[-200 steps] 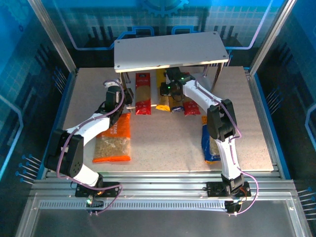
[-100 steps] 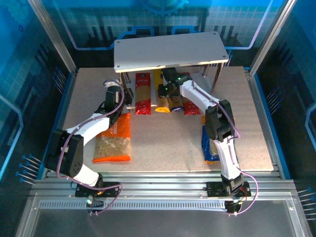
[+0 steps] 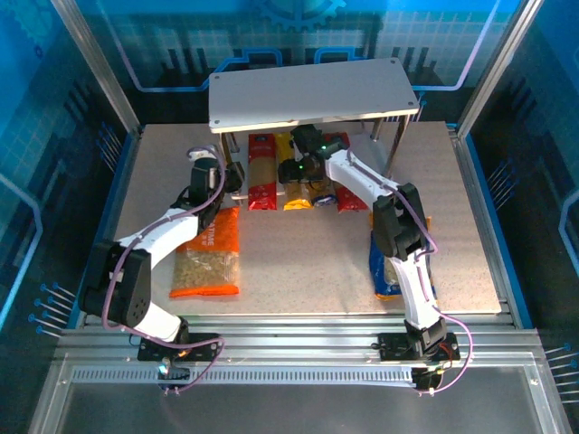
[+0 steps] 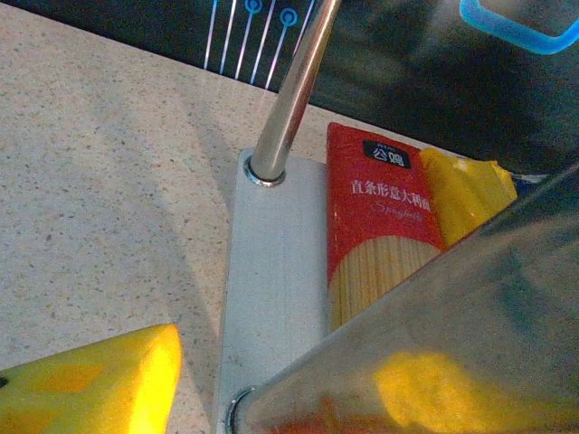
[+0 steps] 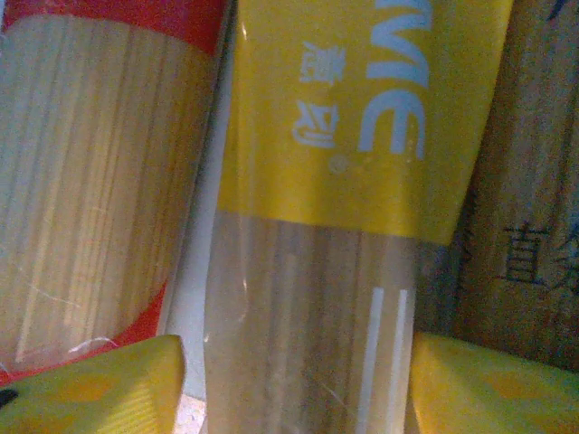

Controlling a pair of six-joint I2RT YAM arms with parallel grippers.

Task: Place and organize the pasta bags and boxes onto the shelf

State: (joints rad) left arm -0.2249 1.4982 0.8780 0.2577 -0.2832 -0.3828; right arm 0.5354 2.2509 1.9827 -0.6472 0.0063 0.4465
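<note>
The speckled counter (image 3: 298, 262) carries the two-tier shelf (image 3: 312, 90) at its far side, the top board bare. On the open counter near the left arm lies the orange pasta bag (image 3: 210, 253), just in front of the shelf's left end. The blue pasta bag (image 3: 382, 271) lies on the right, partly under the right arm. Four spaghetti packs lie side by side on the shelf's lower board (image 4: 271, 271), under the top board. A red pack (image 3: 262, 172) is on the left, the yellow pack (image 5: 362, 136) just beside it, and a second red pack (image 3: 351, 197) is further right. Between these last two lies a fourth pack (image 5: 534, 181), whose colour I cannot tell. The right gripper (image 3: 297, 172) hangs low over the yellow pack, its yellow fingers (image 5: 99, 384) spread to either side of it. The left gripper (image 3: 215, 172) sits by the shelf's front left metal leg (image 4: 294, 90). One finger (image 4: 99, 380) stands far out to the side, so it looks spread, and it pinches nothing.
</note>
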